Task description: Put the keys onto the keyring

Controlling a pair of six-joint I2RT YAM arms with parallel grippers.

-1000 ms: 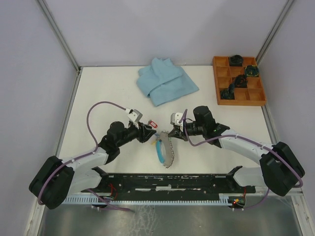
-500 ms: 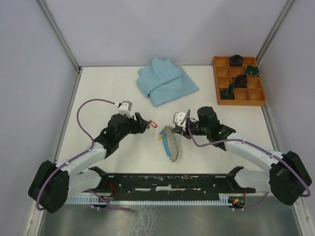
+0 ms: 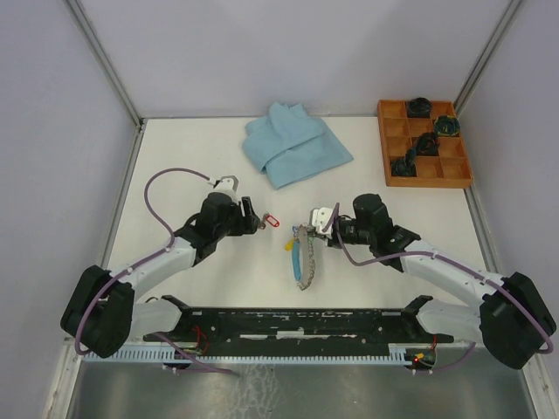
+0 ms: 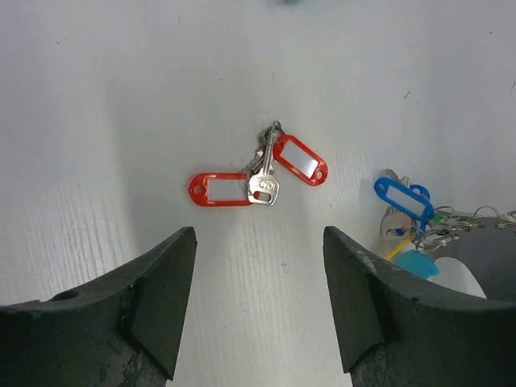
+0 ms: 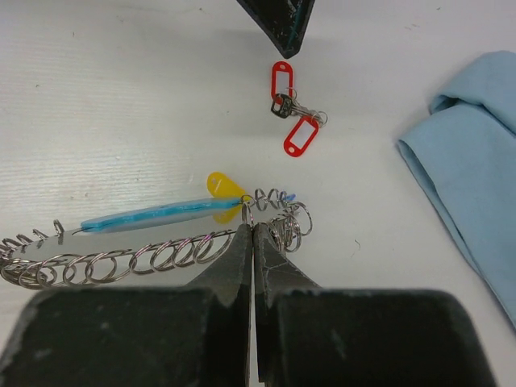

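Keys, a small silver pair with two red plastic tags, lie flat on the white surface left of centre. They are just beyond the black left jaws, which stand spread wide and hold nothing. To their right is the large grey coil-wire keyring with one light-blue segment. The right jaws are clenched on the coil at its far end, and how much of the loop rests on the surface is hard to tell. A blue-tagged key and a yellow tag bunch at that end, partly cut off by a finger in the left wrist view. A folded light-blue cloth lies far centre. At far right, a brown wooden compartment tray holds dark bundles in several cells, too small to identify.
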